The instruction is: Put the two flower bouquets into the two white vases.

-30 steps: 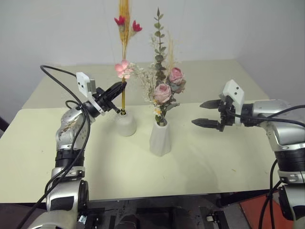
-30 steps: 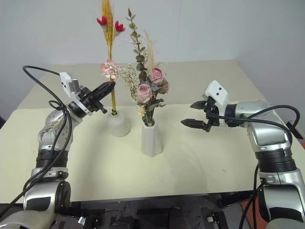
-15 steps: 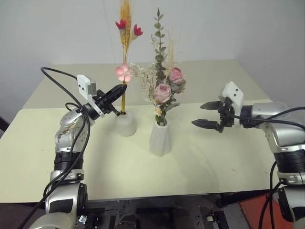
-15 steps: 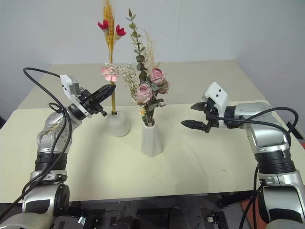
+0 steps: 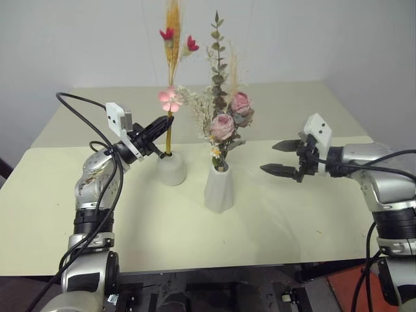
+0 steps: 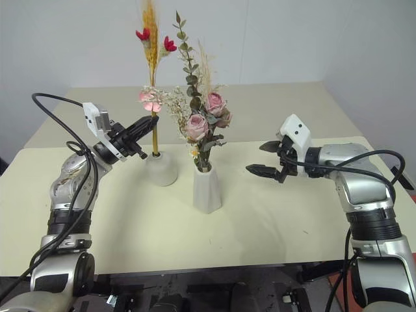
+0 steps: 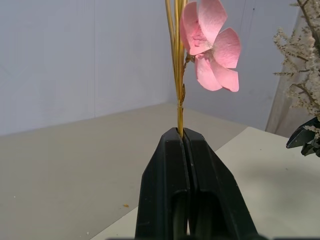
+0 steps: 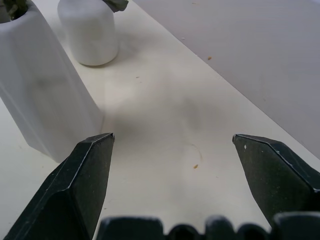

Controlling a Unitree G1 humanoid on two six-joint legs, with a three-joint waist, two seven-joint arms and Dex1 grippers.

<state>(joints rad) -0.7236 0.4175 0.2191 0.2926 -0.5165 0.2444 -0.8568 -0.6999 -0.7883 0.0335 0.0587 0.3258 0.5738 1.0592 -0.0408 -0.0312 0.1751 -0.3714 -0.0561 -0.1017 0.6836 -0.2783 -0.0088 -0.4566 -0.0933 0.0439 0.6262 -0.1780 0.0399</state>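
Risk sits mostly at the left pincer, which is closed tight on the thin yellow-orange stalks of the slim bouquet, just above the neck of the short round vase. The stalks already stand in that vase, so this bunch looks placed but not yet released. I judge that if the pincer opens while it is moving sideways, or pulls back with a stalk caught between the fingers, the tall light bunch can lean out or tip the small vase — its base is narrow for such a high load. The pink blossom hangs just above the fingertips and looks like thin paper or cloth; a rising finger could crush it.

The right pincer is spread wide and holds nothing, hovering over the desk, apart from the tall tapered vase on its inner side. This vase carries the bushy bouquet — pink roses, green leafy sprigs, dry white filler. A careless sweep toward it could knock it over.

Both vases are matte white and look ceramic, hard and smooth; the desk surface is flat, pale and dull.
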